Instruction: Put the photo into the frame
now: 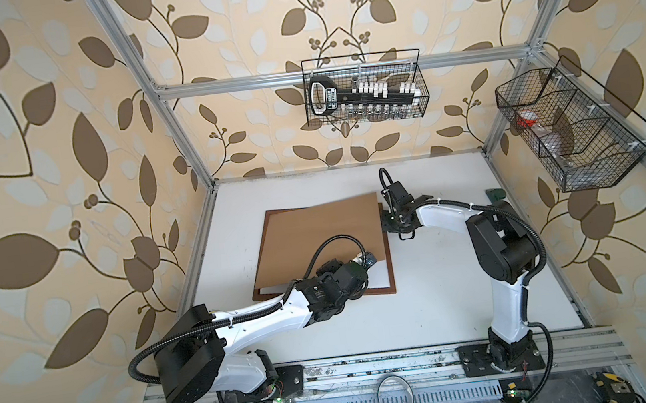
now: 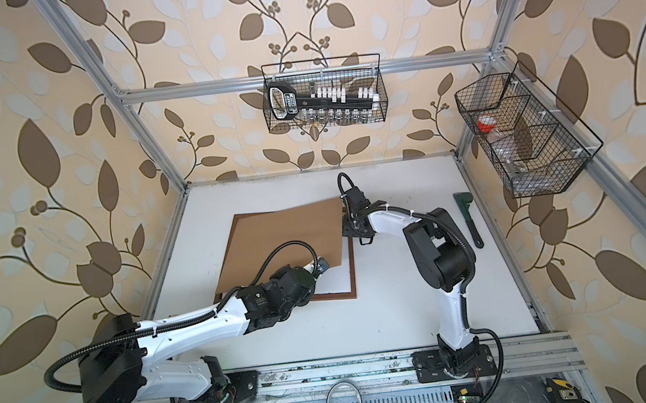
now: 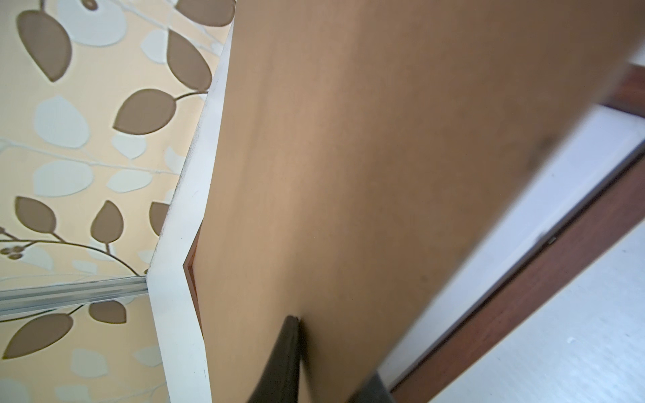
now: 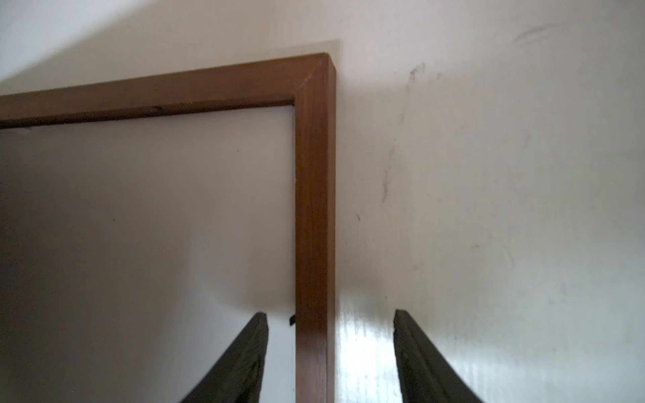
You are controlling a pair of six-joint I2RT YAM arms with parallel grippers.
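Fingers (image 3: 282, 363) of the left hand (image 3: 331, 349) pinch the brown backing board (image 1: 317, 236), held askew above the frame (image 1: 390, 261). The right hand (image 4: 331, 314), spread, straddles the frame's right rail. The frame lies flat on the white counter (image 1: 450, 300).

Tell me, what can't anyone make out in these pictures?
- Photo: unseen in every view; the brown board covers most of the frame in both top views.
- Left hand: its far finger blurs behind the board, left wrist view.
- Side basket contents: too small behind mesh, top views.
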